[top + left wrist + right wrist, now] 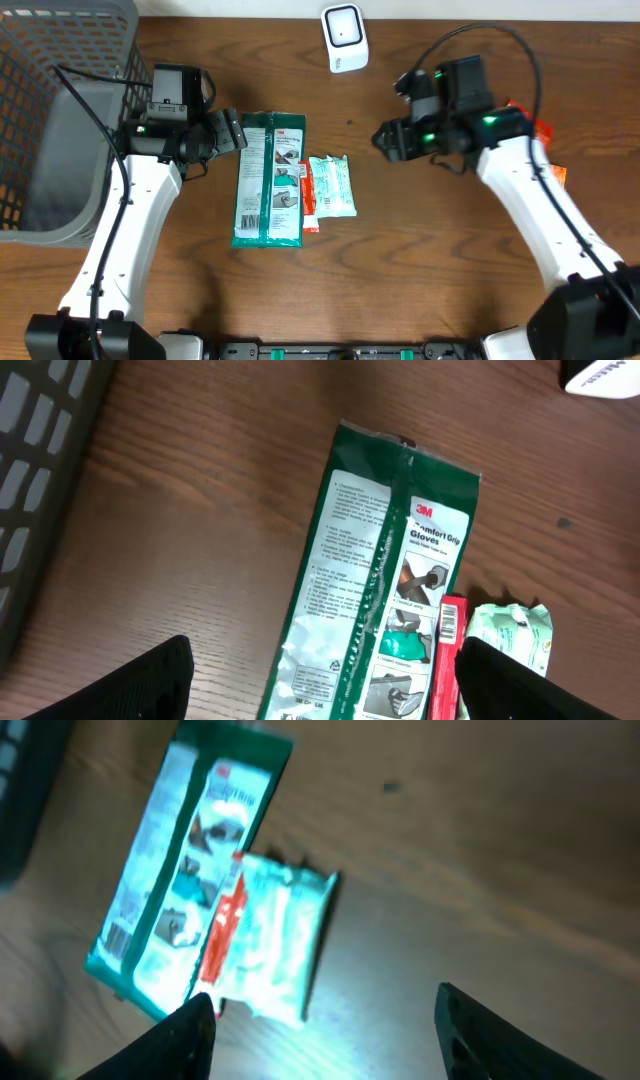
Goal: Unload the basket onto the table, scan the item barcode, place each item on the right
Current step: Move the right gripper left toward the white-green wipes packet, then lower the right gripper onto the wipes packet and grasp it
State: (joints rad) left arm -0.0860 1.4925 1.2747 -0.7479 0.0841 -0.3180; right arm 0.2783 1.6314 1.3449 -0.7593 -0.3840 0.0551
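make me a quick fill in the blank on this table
The green glove package bears the brand ___. The gray basket stands on the robot's ___ side. The thin strip between the glove package and the pale green packet is ___. Both arms' jaws hold ___.
Missing: 3M; left; red; nothing.

The left arm (130, 220) and right arm (540, 205) are white with black cables (480, 28). The left pincer (325, 680) and right pincer (325, 1025) are black.

Both arms bend inward. The left gripper (237, 133) hangs with jaws spread wide. The right gripper (384, 140) gapes too, empty.
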